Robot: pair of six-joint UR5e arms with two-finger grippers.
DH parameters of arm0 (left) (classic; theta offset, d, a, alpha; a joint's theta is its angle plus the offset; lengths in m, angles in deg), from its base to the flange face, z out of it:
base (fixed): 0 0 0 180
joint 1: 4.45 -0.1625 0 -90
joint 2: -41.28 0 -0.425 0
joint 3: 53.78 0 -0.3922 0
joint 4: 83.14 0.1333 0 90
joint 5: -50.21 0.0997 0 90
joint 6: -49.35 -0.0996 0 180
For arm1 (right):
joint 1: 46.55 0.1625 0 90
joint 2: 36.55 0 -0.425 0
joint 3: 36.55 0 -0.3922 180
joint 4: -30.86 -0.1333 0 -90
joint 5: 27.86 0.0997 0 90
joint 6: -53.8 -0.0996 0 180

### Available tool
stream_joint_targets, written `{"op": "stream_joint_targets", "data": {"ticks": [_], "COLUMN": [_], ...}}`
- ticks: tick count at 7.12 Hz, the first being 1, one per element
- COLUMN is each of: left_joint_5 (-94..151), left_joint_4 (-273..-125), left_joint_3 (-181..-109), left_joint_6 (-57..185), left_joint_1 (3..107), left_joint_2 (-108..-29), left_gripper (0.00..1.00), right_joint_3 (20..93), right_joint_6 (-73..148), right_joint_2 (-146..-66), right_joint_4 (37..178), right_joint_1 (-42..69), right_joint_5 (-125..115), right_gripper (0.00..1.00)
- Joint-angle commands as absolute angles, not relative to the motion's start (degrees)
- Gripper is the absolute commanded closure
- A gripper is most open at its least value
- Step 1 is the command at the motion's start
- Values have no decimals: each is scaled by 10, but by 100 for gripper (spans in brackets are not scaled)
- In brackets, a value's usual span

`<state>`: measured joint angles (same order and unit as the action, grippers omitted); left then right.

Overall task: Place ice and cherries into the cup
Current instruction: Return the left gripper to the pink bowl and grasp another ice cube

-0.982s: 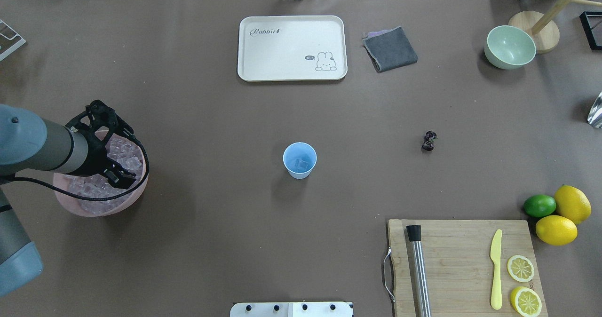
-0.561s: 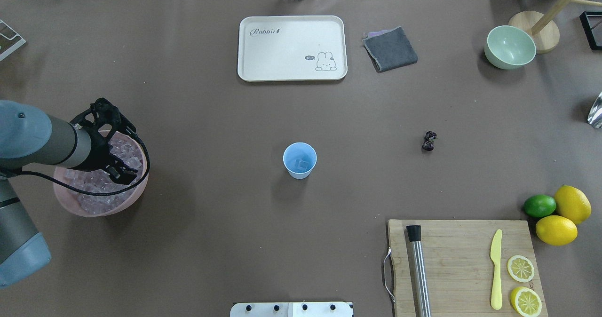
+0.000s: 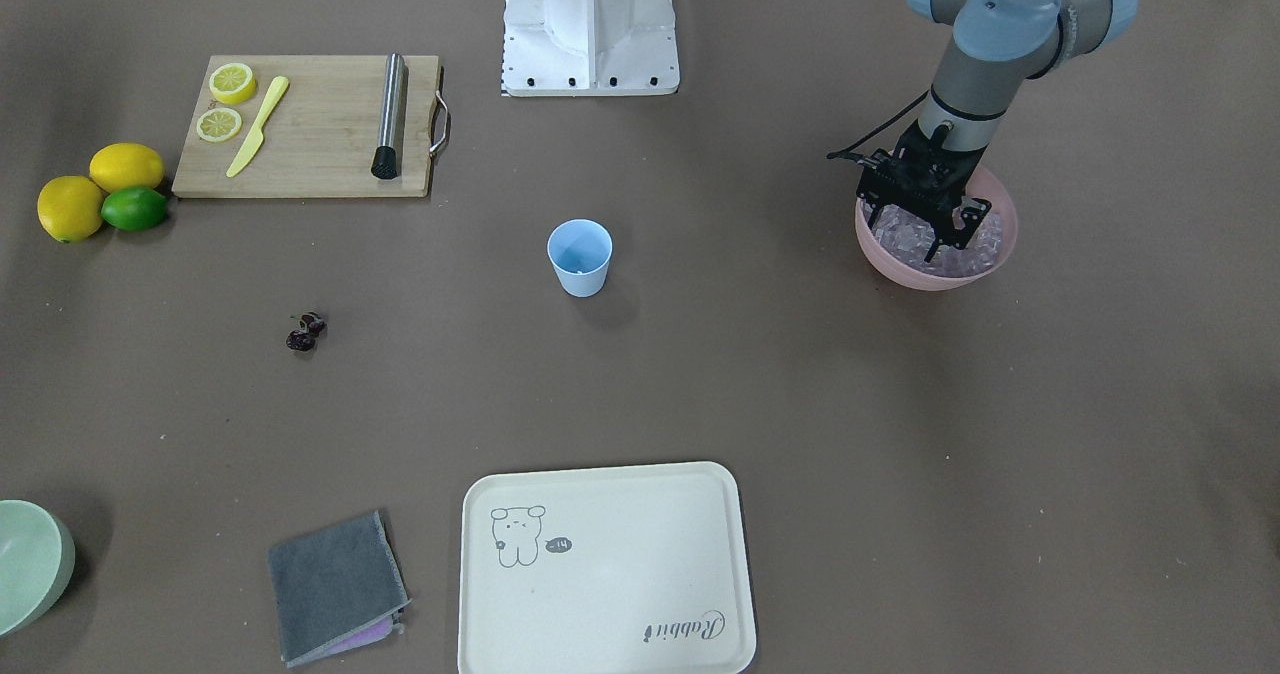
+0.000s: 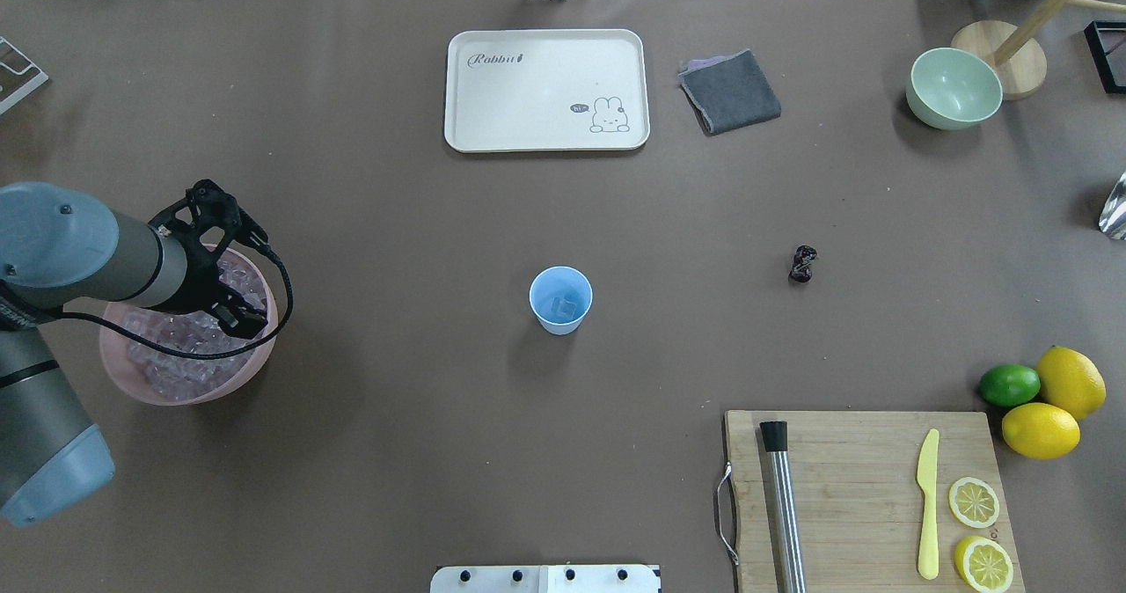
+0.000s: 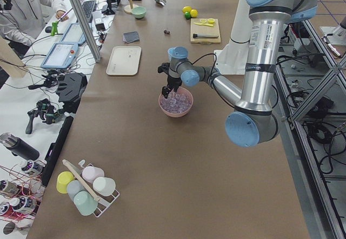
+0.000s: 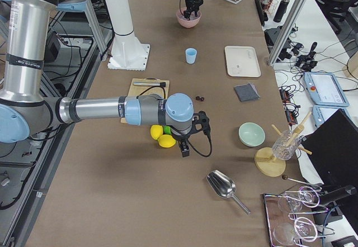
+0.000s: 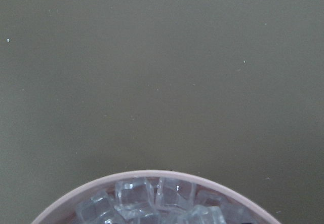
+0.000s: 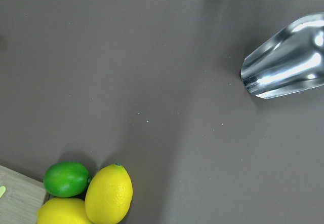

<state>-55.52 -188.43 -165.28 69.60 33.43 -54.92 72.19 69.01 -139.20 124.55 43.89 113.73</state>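
While the left gripper (image 3: 948, 237) is hanging low over the pink bowl (image 4: 255, 369), right among the ice cubes (image 4: 176, 351), the job is only getting started. Its jaws are standing wide apart in the front view, but the cubes are small and clear, so I cannot tell if one is sitting between them.

The light blue cup (image 4: 560, 300) is standing upright in the middle of the table (image 4: 396, 443), well apart from the bowl. Something that looks like one cube is already lying at its bottom. So I am thinking a little of the ice part is done, and more cubes are probably waiting to go in.

The cherries (image 4: 802, 264) are lying on the bare table, well off on the other side of the cup, and nothing is touching them. That part is not done yet.

The right gripper (image 6: 183, 146) is hanging far from all this, near the lemons (image 8: 109, 193), the lime (image 8: 67, 179) and the metal scoop (image 8: 286, 64). It is showing only in a side view, and its fingers are spread wide.
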Motion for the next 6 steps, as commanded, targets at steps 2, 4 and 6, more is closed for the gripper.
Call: {"op": "stream_joint_targets", "data": {"ticks": [2, 4, 6], "left_joint_5": [-552, -551, -552], "left_joint_4": [-1884, -1881, -1879], "left_joint_3": [-1651, -1656, -1661], "left_joint_6": [702, 704, 704], "left_joint_1": [333, 334, 334], "left_joint_2": [-544, -543, -538], "left_gripper": [32, 96, 100], "right_joint_3": [725, 726, 729], "right_joint_6": [690, 690, 691], "right_joint_2": [-1396, -1396, -1400], "right_joint_4": [1245, 1245, 1245], "right_joint_1": [439, 439, 439], "right_joint_5": [1137, 1137, 1137], "right_gripper": [0, 0, 0]}}
